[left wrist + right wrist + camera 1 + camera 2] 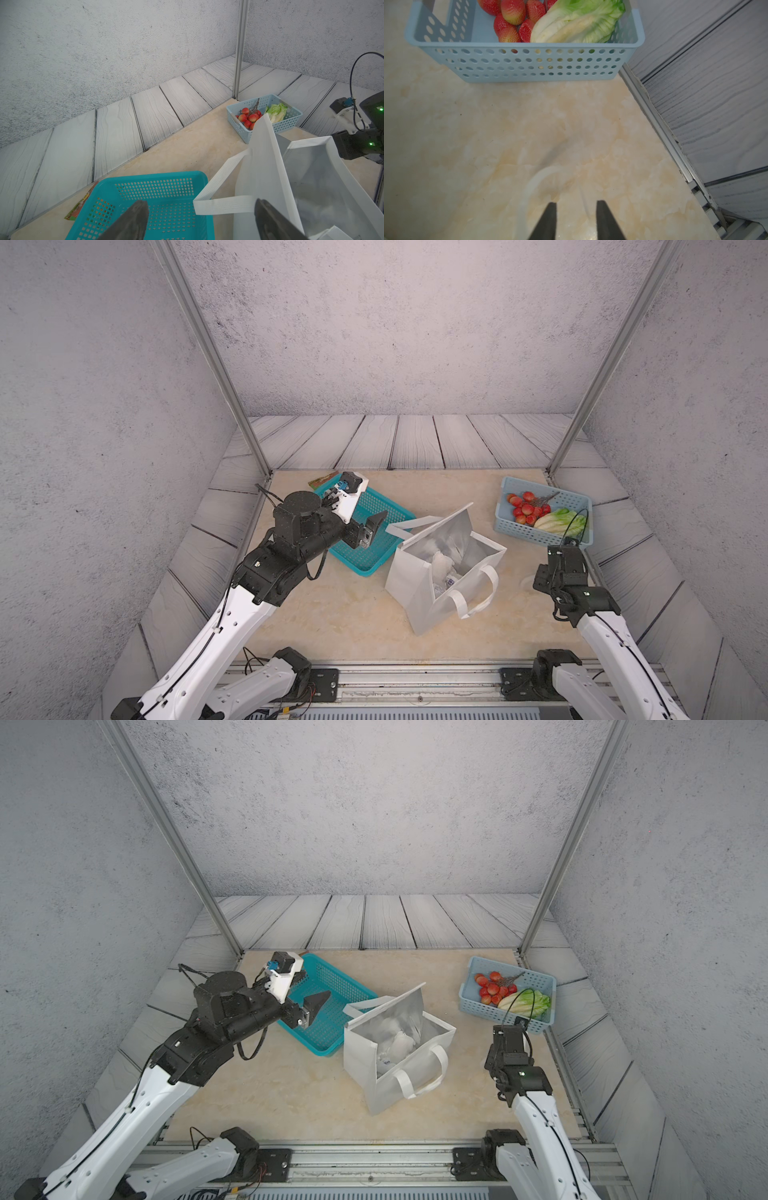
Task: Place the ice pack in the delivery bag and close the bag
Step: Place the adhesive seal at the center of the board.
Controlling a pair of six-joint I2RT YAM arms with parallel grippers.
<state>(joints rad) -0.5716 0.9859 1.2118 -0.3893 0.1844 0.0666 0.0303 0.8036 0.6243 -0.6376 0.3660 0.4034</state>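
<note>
I had the left tool with its jaws wide apart and empty, above the teal basket just left of the delivery bag. The right tool had its jaws parted on nothing, over bare worktop to the bag's right, near the light-blue basket. A pale pouch that I took for the ice pack lay down inside the bag's silver lining, so I judged the placing done, and the next move called for drawing both arms clear without catching the bag's loop handles.
</note>
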